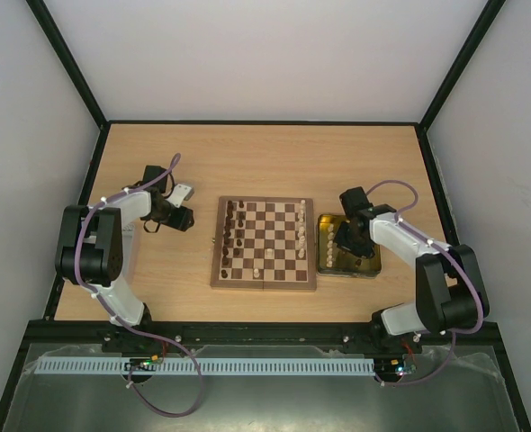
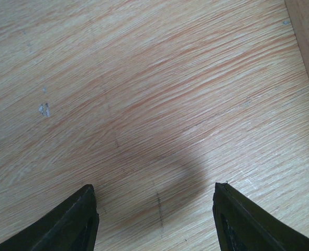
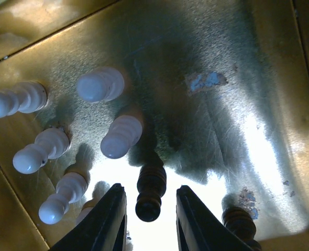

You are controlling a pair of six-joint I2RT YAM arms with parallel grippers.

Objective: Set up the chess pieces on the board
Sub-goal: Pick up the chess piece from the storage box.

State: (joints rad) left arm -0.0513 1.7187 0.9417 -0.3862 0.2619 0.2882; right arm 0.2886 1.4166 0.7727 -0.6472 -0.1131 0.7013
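Observation:
The chessboard (image 1: 264,275) lies in the middle of the table with dark pieces (image 1: 230,236) along its left side and pale pieces (image 1: 301,236) along its right side. My right gripper (image 3: 151,197) hangs open over the yellow tray (image 1: 370,267). A dark brown piece (image 3: 150,191) stands between its fingertips (image 3: 111,206), with a gap on each side. Several pale pieces (image 3: 121,137) stand to its left and a second dark piece (image 3: 239,220) to its right. My left gripper (image 2: 155,196) is open and empty over bare table, left of the board.
The board's brown rim (image 2: 306,42) shows at the right edge of the left wrist view. The tray (image 3: 222,47) floor is scratched and reflective, with walls at the left and top. Black frame posts edge the table.

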